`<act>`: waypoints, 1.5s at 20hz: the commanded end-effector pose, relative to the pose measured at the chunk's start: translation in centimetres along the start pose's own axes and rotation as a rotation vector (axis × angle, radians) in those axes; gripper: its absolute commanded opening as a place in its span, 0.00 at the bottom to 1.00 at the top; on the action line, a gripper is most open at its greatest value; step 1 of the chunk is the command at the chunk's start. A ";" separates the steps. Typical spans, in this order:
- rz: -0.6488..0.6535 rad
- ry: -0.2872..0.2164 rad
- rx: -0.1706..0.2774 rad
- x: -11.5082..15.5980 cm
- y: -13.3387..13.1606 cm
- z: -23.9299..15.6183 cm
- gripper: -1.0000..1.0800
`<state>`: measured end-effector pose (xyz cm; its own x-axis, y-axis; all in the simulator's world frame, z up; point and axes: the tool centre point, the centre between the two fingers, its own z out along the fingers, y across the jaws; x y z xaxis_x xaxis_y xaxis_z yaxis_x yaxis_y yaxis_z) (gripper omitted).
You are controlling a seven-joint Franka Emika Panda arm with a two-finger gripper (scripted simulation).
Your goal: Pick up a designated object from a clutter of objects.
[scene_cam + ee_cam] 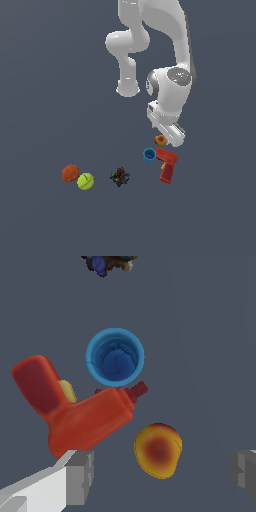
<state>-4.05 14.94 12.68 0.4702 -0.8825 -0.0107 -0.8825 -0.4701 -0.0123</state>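
The designated object (160, 140) is a small yellow-orange piece with a red centre (157, 450). It lies on the grey floor beside the nose of the red drill-shaped toy (167, 165) and close to the blue cup (149, 155). My gripper (169, 136) hangs just above it, open. In the wrist view the piece sits between the two grey fingertips (80, 476) of the gripper (162, 476), nearer the drill-side finger, and nothing touches it. That finger stands close to the drill's body (75, 411). The upright blue cup (115, 355) is just beyond the drill.
The rest of the clutter of objects lies toward the exterior view's left: a dark multicoloured lump (119, 176), a yellow-green ball (85, 181) and an orange ball (70, 173) touching it. The lump (107, 262) shows at the wrist view's edge.
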 end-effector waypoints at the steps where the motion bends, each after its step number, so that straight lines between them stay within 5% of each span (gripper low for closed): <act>1: 0.053 0.002 -0.002 -0.8 0.3 0.9 0.96; 14: 0.237 0.011 -0.010 -3.4 1.5 3.9 0.96; 30: 0.261 0.012 -0.011 -3.7 1.8 6.1 0.96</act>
<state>-7.29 17.44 7.15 0.2270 -0.9739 -0.0001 -0.9739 -0.2270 -0.0006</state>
